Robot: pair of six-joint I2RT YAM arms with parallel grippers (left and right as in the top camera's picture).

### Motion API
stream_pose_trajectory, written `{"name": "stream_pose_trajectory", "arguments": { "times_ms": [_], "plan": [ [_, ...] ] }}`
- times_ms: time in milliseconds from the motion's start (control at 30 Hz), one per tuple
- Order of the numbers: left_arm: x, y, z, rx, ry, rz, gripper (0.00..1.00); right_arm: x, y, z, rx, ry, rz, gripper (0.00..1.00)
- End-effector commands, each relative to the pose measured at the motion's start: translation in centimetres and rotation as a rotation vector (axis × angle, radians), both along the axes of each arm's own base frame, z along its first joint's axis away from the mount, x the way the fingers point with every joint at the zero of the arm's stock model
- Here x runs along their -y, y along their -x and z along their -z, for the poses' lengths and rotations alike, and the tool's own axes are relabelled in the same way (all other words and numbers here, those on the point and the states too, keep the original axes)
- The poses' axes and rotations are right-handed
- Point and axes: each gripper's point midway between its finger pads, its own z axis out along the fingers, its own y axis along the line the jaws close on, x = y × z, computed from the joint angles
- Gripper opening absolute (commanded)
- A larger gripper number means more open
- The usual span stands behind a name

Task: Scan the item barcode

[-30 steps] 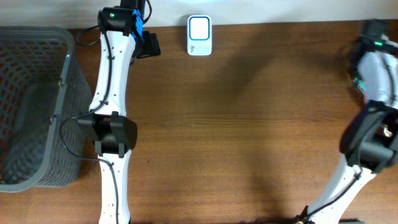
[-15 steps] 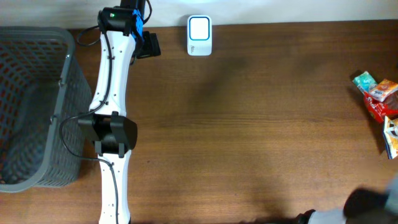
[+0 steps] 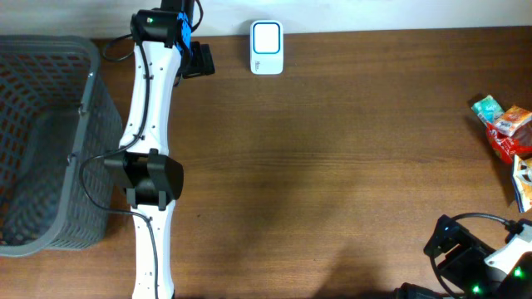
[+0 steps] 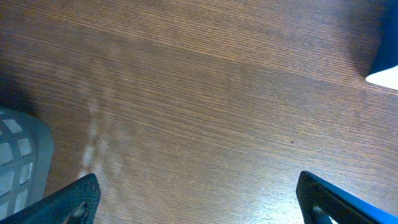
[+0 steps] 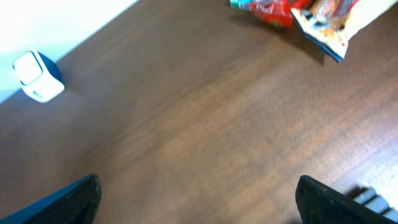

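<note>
At the right edge, snack packets [image 3: 505, 131] lie far from the right end effector [image 5: 199, 198], jaws apart.

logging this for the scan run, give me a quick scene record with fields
scanner: white, at far edge of table
snacks: pile of packets at right edge, not held
basket: grey mesh, left side
left pincer: open, empty, between basket and scanner
right pincer: open, empty, apart from snacks
scan: not yet done

A brown wooden table [image 3: 332, 166] meets a white wall [image 3: 374, 12].
</note>
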Motion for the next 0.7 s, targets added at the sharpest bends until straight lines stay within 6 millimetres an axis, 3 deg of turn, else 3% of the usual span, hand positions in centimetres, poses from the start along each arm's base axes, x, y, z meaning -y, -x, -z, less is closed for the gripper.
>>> {"name": "stream_pose_trajectory", "arguments": {
  "times_ms": [0,200,400,567,667],
  "plan": [
    [-0.1,-0.1,-0.1,0.004,0.003,-0.012,0.99,-0.3,0.3,0.4,-0.012,-0.012,-0.013,0.99],
    [-0.1,-0.1,-0.1,0.004,0.003,-0.012,0.99,-1.8,-0.1,0.4,0.0,-0.038,-0.105,0.98],
    [-0.1,-0.1,-0.1,0.004,0.003,-0.012,0.99,-2.3,-0.8,0.8,-0.028,0.098,-0.275,0.98],
    [-0.1,-0.1,-0.1,0.004,0.003,-0.012,0.99,-3.1,-5.6,2.7,0.141,0.143,-0.406,0.98],
    [-0.1,0.0,-0.1,0.004,0.003,-0.012,0.99,-5.3,-7.7,4.2,0.313,0.219,-0.553,0.99]
  ]
}}
